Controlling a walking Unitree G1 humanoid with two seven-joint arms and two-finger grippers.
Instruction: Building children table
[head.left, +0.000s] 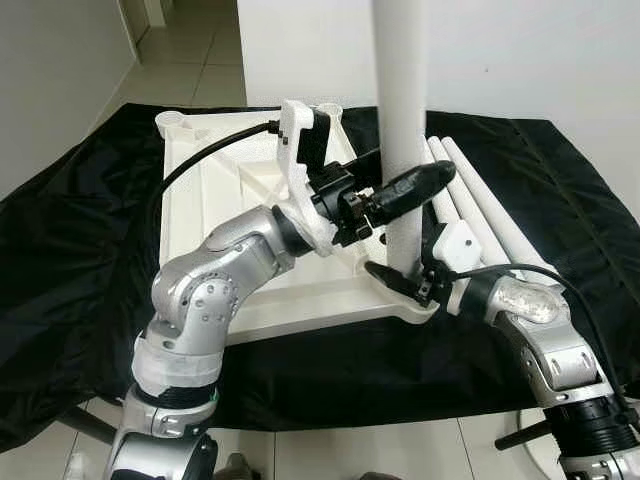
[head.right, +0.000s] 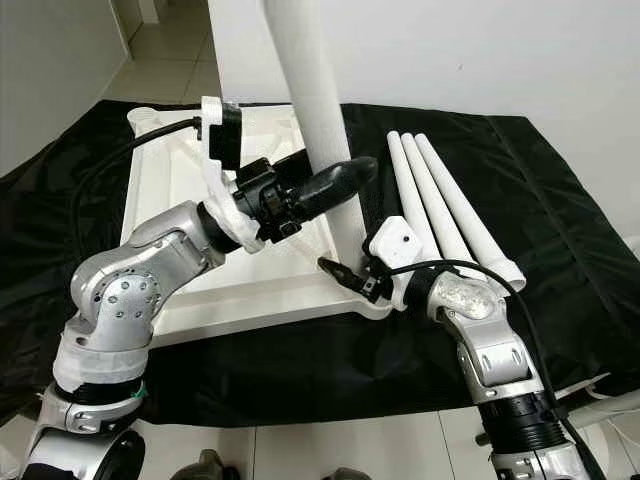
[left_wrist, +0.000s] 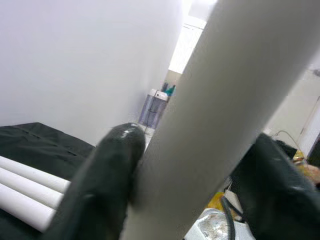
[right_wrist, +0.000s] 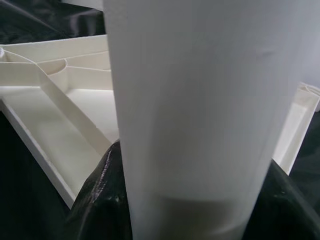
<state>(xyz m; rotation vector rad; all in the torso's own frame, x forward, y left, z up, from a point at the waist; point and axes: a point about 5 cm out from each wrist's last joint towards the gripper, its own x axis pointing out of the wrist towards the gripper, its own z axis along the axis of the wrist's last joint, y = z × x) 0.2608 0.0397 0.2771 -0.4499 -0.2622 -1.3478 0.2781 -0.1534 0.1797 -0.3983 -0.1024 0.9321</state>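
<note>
Tabletop (head.left: 240, 215) lies upside down on black cloth (head.left: 70, 260), table level. Left tool (head.left: 400, 190) clamps the upright leg (head.left: 402, 120) partway up, one finger each side, pressed against it. Right tool (head.left: 395, 278) grips the same leg low, at the near-right corner socket (head.left: 415, 305). Three spare legs (head.right: 445, 205) lie just right of the tabletop. Step looks like seating the leg: keep it vertical, push or twist straight down, right tool steadying the base so the socket doesn't skew.
</note>
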